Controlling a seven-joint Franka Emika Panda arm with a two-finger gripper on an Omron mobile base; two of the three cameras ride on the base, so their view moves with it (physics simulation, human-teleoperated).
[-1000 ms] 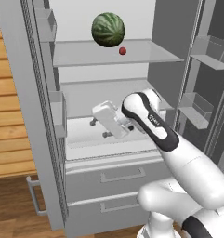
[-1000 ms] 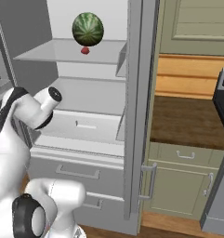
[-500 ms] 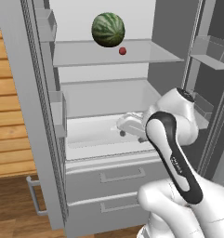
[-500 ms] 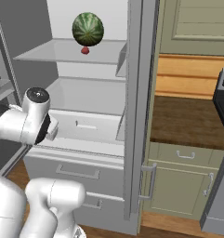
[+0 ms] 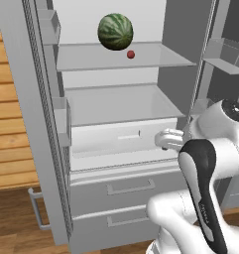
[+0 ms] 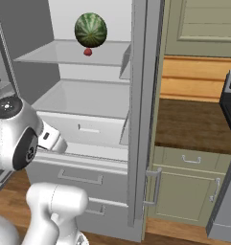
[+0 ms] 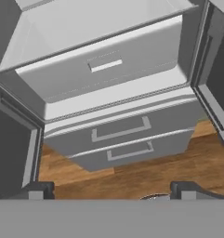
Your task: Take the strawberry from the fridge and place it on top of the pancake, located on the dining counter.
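Your main risk is knocking the big green striped watermelon [image 5: 115, 31] off the upper shelf, since the tiny round red strawberry [image 5: 131, 54] sits just beside its lower edge inside the tall light-grey fridge [image 5: 121, 149]. Your two-finger gripper [image 7: 111, 189], jaws wide apart and empty, points at the lower drawers, well below the strawberry.

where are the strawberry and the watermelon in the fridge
strawberry [image 5: 131, 54], left base view, middle of the red fruit
watermelon [image 5: 115, 31], left base view, centre of its striped rind
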